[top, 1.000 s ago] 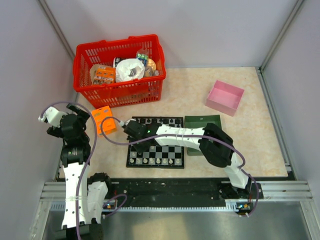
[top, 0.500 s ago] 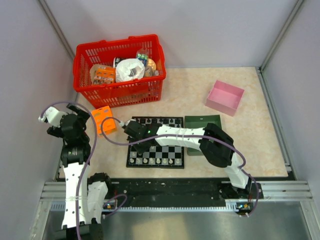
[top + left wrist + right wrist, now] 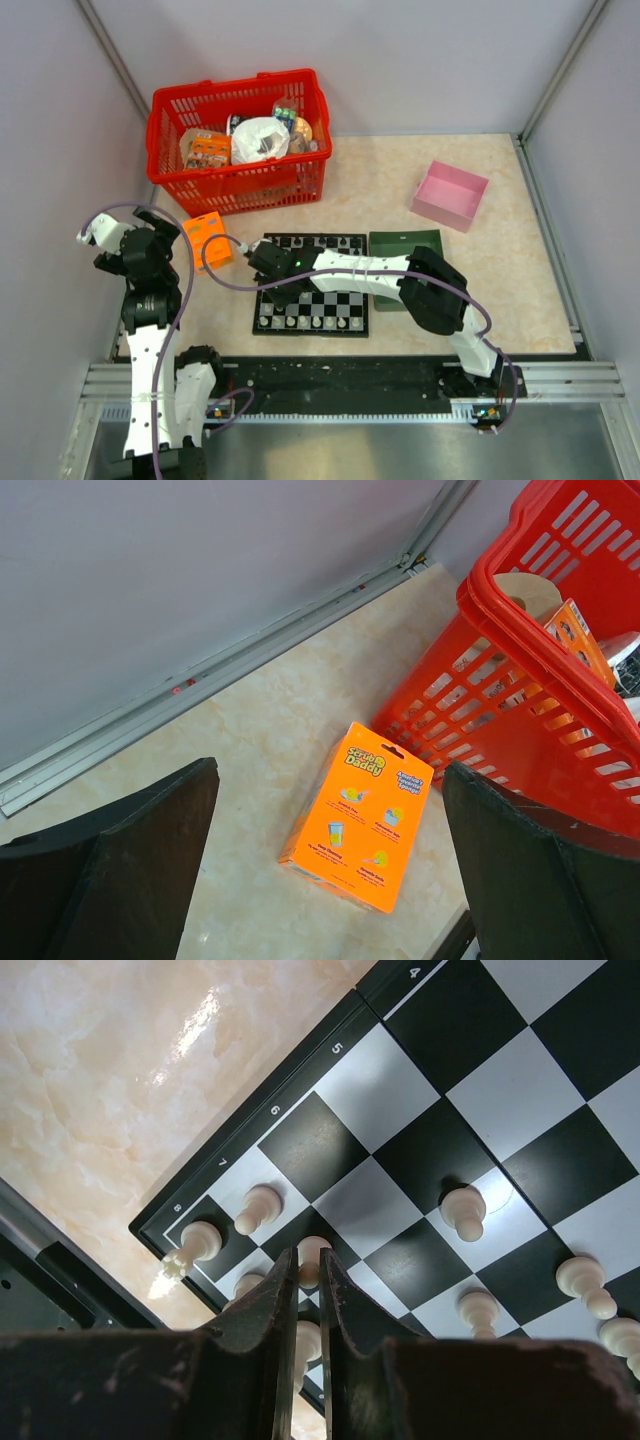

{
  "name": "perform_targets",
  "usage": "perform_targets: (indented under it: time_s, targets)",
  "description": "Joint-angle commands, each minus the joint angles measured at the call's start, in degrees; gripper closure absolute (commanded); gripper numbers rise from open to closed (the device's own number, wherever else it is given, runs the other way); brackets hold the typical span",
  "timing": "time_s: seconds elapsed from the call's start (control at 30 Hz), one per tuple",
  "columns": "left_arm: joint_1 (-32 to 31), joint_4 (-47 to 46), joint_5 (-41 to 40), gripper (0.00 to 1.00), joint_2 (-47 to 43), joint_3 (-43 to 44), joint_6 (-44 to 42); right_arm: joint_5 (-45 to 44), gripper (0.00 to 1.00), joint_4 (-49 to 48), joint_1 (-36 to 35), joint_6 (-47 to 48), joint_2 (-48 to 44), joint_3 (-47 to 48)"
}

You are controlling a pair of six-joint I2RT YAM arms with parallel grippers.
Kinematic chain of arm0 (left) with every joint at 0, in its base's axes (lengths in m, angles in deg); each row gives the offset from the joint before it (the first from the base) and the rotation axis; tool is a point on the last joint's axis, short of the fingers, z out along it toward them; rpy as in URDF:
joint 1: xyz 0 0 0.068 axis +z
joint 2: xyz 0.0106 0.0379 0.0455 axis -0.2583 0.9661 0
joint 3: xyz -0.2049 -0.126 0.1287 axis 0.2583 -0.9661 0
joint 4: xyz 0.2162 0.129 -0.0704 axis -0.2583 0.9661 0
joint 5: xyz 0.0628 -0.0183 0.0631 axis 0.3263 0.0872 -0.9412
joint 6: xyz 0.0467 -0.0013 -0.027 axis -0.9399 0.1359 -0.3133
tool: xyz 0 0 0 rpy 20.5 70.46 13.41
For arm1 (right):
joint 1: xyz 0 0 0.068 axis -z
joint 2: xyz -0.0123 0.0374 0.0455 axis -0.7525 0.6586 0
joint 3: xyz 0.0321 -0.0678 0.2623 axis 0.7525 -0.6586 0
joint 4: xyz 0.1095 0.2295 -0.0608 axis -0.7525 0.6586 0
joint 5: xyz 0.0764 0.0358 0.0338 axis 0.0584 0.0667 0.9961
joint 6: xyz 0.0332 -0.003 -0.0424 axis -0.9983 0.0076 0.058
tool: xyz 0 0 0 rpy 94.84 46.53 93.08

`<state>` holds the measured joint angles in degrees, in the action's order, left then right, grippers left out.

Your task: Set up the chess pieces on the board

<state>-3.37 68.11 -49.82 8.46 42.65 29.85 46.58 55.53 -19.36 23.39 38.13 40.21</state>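
Observation:
The board (image 3: 340, 300) lies in front of the arms. White chess pieces (image 3: 316, 323) line its near edge and dark ones (image 3: 318, 243) its far edge. My right gripper (image 3: 276, 291) is low over the board's left side. In the right wrist view that gripper (image 3: 308, 1265) is shut on a white pawn (image 3: 312, 1248), whose head sits between the fingertips above a black square. A white rook (image 3: 195, 1244) stands in the corner, with more white pawns (image 3: 258, 1207) nearby. My left gripper (image 3: 330, 768) is open and empty, off the board to the left.
An orange sponge box (image 3: 360, 815) lies on the table below the left gripper, beside a red basket (image 3: 238, 140) full of goods. A dark green tray (image 3: 405, 243) touches the board's right side. A pink box (image 3: 450, 194) sits at the back right.

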Motion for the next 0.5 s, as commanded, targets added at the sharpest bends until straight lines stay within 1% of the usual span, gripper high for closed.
perform_targets:
  time_s: [0.0, 0.13, 0.27, 0.47]
  targets:
    - [0.3, -2.5, 0.4, 0.01, -0.4, 0.1, 0.4, 0.9, 0.89, -0.3, -1.0, -0.4, -2.8, -0.1]
    - [0.3, -2.3, 0.3, 0.01, -0.5, 0.0, 0.6, 0.9, 0.89, -0.3, -1.2, -0.7, -2.8, -0.2]
    - [0.3, -2.4, 0.4, 0.01, -0.4, -0.1, 0.6, 0.3, 0.85, -0.3, -1.2, -0.6, -3.0, 0.0]
    - [0.3, -2.4, 0.4, 0.01, -0.5, 0.0, 0.6, -1.9, 0.73, -0.3, -1.1, -0.2, -3.9, 0.6]
